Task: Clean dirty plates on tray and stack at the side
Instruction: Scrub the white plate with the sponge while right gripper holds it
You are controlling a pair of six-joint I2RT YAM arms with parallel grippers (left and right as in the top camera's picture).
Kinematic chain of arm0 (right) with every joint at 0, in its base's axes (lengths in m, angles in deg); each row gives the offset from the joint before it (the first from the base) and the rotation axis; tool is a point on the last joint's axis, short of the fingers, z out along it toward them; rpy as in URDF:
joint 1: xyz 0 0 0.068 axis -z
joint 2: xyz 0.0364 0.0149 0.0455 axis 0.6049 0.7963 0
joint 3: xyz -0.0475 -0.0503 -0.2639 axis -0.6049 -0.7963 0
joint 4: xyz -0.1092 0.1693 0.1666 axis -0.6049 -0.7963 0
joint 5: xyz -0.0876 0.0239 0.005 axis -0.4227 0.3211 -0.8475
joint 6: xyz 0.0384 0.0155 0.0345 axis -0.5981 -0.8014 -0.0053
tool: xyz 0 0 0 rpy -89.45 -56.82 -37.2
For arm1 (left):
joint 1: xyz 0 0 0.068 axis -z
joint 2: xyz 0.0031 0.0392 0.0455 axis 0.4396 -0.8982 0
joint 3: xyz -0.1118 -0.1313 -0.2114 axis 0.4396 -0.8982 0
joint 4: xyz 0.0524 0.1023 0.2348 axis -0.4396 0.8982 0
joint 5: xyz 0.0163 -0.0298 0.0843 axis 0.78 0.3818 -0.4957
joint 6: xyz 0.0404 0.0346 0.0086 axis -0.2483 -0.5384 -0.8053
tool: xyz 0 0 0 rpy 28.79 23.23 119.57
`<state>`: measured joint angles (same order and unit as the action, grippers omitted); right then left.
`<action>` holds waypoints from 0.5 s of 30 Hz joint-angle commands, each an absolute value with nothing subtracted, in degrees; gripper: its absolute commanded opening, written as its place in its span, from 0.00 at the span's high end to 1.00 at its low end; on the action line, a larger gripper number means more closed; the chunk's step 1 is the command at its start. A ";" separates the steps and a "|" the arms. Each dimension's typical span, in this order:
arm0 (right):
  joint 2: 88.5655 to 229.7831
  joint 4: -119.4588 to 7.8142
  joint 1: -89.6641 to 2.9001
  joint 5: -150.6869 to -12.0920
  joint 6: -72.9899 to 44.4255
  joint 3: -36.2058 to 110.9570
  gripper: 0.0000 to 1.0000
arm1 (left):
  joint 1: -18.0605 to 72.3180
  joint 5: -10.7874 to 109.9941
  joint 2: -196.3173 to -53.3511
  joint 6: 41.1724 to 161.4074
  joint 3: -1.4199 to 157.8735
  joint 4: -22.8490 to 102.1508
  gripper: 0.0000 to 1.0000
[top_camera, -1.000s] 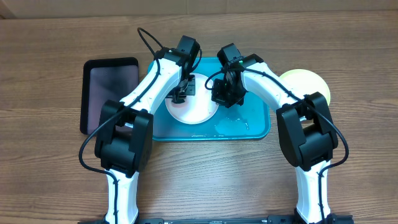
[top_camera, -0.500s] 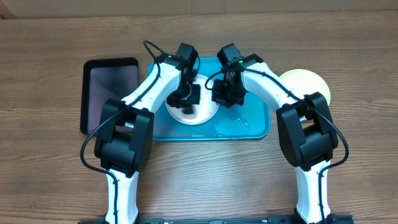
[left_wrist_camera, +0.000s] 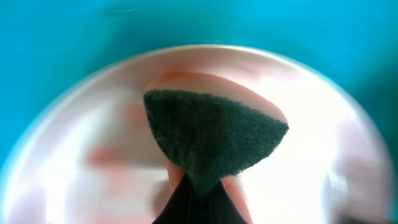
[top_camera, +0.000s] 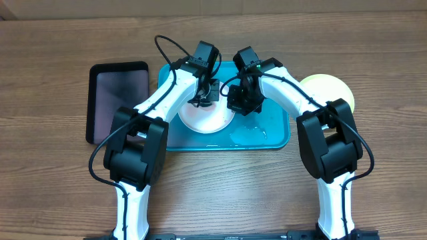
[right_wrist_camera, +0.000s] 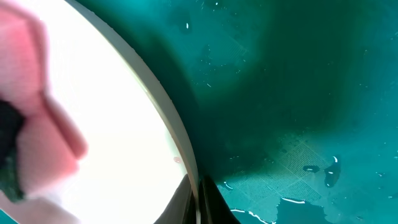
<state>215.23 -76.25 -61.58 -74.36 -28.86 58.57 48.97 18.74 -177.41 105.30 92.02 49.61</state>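
Observation:
The white plate lies on the turquoise tray. My left gripper is shut on a sponge with a dark green scrub face and presses it on the plate's far part. Faint red-orange smears show on the plate. My right gripper is shut on the white plate's right rim, one finger on each side of it. The lime green plate lies on the table right of the tray. I cannot make out the light blue plate.
A black tray lies left of the turquoise tray. Water drops and a wet patch sit on the tray floor beside the plate; a pale patch shows near the tray's front.
My left gripper slid the sponge toward the plate's middle, then back to its far part. The right gripper and the plate have stayed in place.

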 commanded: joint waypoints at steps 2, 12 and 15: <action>216.36 -76.31 -61.14 -74.78 -28.90 57.56 0.96 | 48.82 5.08 -178.55 114.92 91.80 53.34 0.96; 216.36 -76.93 -61.08 -74.58 -27.83 57.56 0.96 | 48.73 39.07 -178.55 99.09 91.45 64.51 0.96; 216.36 -77.03 -61.08 -73.64 -26.94 57.58 0.96 | 48.06 50.32 -178.55 92.32 91.52 64.54 0.96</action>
